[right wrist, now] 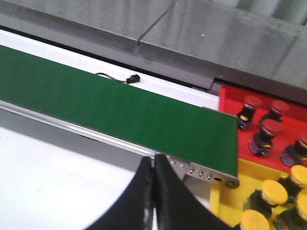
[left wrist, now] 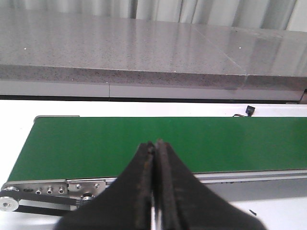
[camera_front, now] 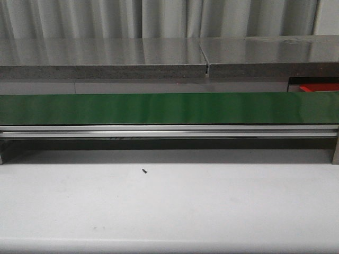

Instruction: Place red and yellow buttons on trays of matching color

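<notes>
In the right wrist view, several red buttons stand on the red tray past the end of the green conveyor belt. Beside it, several yellow buttons stand on the yellow tray. My right gripper is shut and holds nothing; it hangs over the belt's near rail, a short way from the trays. My left gripper is also shut and holds nothing, above the near edge of the bare belt. Neither gripper shows in the front view, where only a sliver of the red tray appears at far right.
A grey stone ledge runs behind the belt. A small black sensor with a wire sits on the white strip behind the belt. A tiny dark speck lies on the white table in front.
</notes>
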Tool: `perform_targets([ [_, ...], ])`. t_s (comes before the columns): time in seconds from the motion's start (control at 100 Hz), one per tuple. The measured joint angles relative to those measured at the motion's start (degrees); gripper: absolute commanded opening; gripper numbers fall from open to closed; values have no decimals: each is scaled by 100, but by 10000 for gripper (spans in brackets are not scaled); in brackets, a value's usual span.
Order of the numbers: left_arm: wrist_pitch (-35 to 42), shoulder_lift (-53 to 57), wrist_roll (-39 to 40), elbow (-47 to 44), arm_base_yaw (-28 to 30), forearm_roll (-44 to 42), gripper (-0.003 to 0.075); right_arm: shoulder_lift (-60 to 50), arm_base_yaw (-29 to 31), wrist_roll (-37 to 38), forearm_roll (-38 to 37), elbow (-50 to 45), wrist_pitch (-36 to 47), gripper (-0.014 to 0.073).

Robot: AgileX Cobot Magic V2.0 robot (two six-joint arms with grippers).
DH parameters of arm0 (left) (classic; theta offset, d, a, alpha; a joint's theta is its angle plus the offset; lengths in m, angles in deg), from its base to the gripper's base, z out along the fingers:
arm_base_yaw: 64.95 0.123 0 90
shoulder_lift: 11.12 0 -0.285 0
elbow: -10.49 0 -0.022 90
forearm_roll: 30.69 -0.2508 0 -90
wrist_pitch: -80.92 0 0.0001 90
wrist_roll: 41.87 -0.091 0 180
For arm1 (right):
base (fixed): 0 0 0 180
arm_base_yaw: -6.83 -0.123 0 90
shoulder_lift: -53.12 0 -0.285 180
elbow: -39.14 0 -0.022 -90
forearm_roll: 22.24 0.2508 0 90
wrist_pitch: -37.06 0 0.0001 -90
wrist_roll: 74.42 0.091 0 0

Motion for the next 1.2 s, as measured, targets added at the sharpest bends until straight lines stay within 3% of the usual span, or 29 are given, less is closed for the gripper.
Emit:
perform_targets([
  [0.21, 0, 0, 0, 0, 0, 0, -19, -543, -320, 2047, -1850, -384, 386, -68],
  [0.33, 0, 0, 0, 0, 0, 0, -19, -918, -401, 2698, -2461, -874, 742, -68],
  [0.78, 0, 0, 0, 0, 0, 0, -19, -1824, -401, 2896, -2622, -2731, 1975, -68],
  [1.2, 0, 0, 0, -8, 0, 0, -19, -1824, -401, 2909, -2622, -2811, 2352, -68],
])
